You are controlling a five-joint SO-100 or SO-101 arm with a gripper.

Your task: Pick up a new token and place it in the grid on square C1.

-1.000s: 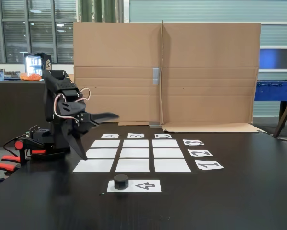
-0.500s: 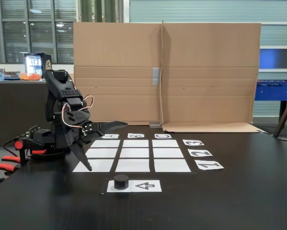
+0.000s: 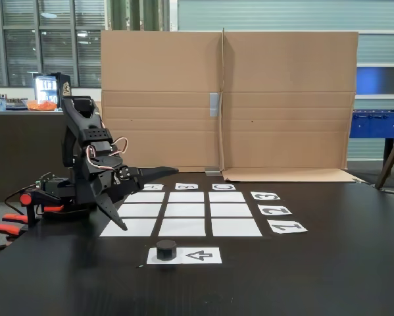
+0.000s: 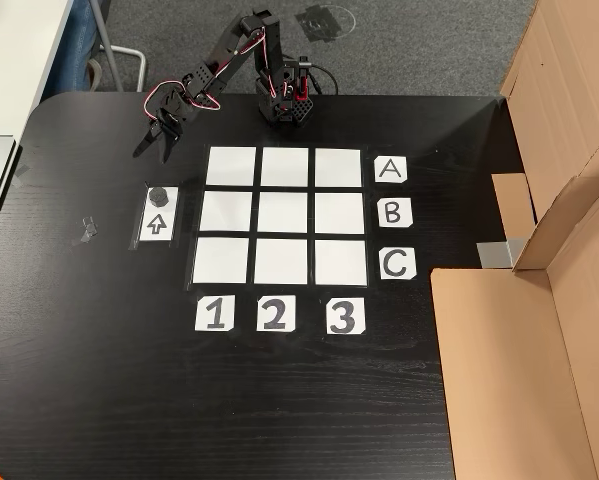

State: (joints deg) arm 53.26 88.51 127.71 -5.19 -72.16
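Note:
The token (image 3: 166, 249) (image 4: 158, 194), a short black cylinder, sits on the end of the white arrow strip (image 3: 200, 255) (image 4: 156, 224) beside the grid. The grid (image 3: 187, 210) (image 4: 285, 215) is nine bare white rectangles. Square C1 (image 3: 236, 227) (image 4: 221, 262) is the corner in line with labels "C" (image 4: 397, 264) and "1" (image 4: 214, 314). My gripper (image 3: 150, 199) (image 4: 151, 154) hangs open above the table, near the grid's A1 corner and a short way from the token. Its jaws are spread wide with nothing between them.
A tall cardboard wall (image 3: 223, 99) (image 4: 559, 300) stands along the label A, B, C side of the table. The arm's base (image 3: 58, 194) (image 4: 282, 100) sits at the table edge, with red clamps (image 3: 6, 227) beside it. A scrap of tape (image 4: 84, 230) lies past the strip.
The arm has turned the open gripper, which stays above the table near the grid corner. The token has not moved.

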